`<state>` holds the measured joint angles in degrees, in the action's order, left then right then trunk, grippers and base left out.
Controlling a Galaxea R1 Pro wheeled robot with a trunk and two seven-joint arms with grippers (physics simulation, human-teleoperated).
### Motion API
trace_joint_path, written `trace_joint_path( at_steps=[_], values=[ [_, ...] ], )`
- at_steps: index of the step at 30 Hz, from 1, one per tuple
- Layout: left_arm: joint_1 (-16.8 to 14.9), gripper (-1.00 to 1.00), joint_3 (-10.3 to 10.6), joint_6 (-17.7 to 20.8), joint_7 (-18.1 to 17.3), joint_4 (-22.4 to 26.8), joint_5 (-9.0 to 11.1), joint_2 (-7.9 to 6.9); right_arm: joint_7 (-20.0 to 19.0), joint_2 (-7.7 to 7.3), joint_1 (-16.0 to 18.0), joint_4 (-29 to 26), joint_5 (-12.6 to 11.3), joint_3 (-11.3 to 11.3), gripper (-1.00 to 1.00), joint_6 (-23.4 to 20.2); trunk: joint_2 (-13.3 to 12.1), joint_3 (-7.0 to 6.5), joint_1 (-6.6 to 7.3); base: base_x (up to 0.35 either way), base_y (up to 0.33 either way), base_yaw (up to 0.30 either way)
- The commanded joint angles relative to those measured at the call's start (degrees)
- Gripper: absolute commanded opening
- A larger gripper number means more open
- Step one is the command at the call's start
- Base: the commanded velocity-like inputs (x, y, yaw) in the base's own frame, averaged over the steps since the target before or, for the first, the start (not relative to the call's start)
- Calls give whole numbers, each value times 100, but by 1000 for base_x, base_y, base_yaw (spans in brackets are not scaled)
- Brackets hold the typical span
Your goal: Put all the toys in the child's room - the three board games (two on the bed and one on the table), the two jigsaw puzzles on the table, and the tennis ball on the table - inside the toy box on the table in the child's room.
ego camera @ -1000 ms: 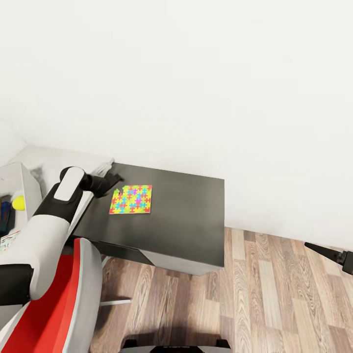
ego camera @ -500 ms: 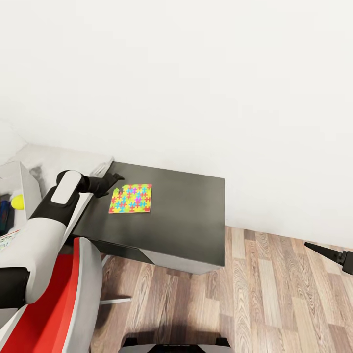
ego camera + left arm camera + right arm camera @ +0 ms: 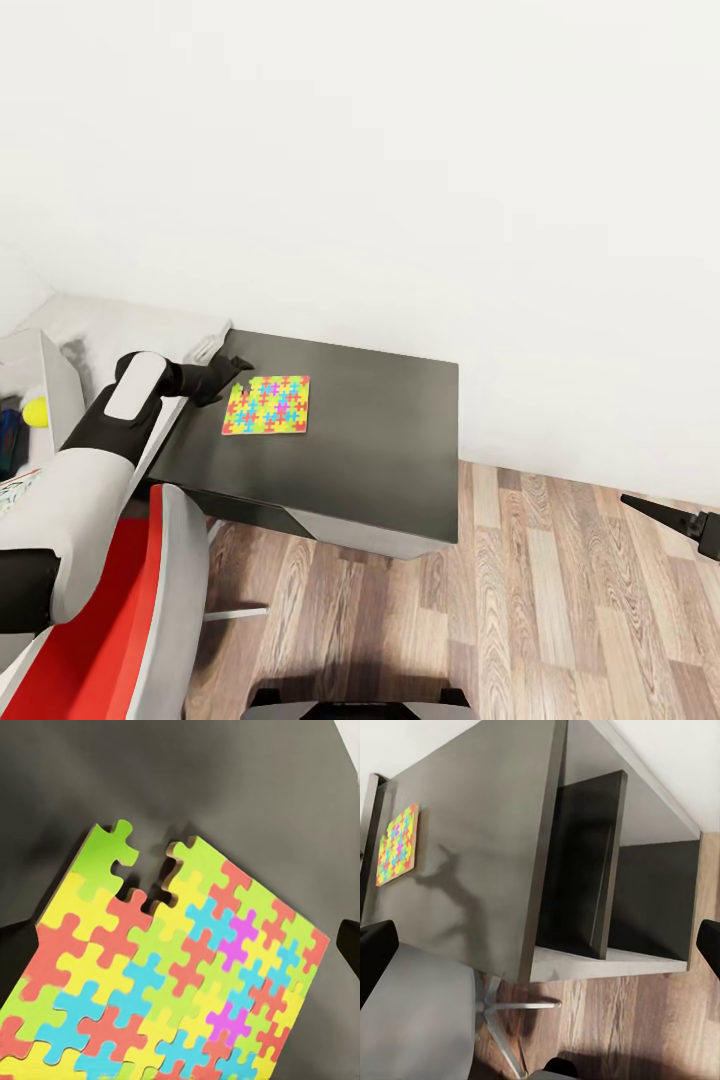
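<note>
Puzzle (image 3: 172, 975) of bright interlocking pieces lies flat on matte black table (image 3: 390, 440).

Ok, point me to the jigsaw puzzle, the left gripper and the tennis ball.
jigsaw puzzle (image 3: 266, 406), head view, middle of the coloured sheet.
left gripper (image 3: 238, 365), head view, between its dark fingertips.
tennis ball (image 3: 37, 411), head view, its yellow face at the picture's left edge.

Domestic room, child's bedroom type. Evidence: dark surface (image 3: 380, 440) against a plain white wall (image 3: 400, 150), colourful jigsaw puzzle (image 3: 266, 405) on it, wood-plank floor (image 3: 560, 610) beneath, red chair (image 3: 140, 610) alongside.
</note>
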<state>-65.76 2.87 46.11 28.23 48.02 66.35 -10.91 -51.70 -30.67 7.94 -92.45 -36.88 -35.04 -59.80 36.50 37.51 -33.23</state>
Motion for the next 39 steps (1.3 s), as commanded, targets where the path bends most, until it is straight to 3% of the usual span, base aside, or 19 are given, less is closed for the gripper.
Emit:
trace_joint_path(
  at_steps=[1, 39],
  values=[
    [-3, 100, 21, -4, 55, 6, 60, -6, -33, -1, 4, -1, 23, -5, 100, -20, 6, 6, -2, 0, 0, 0],
    [86, 100, 20, -21, 51, 6, 48, -7, -20, -1, 6, -1, 23, -19, 100, -20, 6, 176, -2, 0, 0, 0]
  ],
)
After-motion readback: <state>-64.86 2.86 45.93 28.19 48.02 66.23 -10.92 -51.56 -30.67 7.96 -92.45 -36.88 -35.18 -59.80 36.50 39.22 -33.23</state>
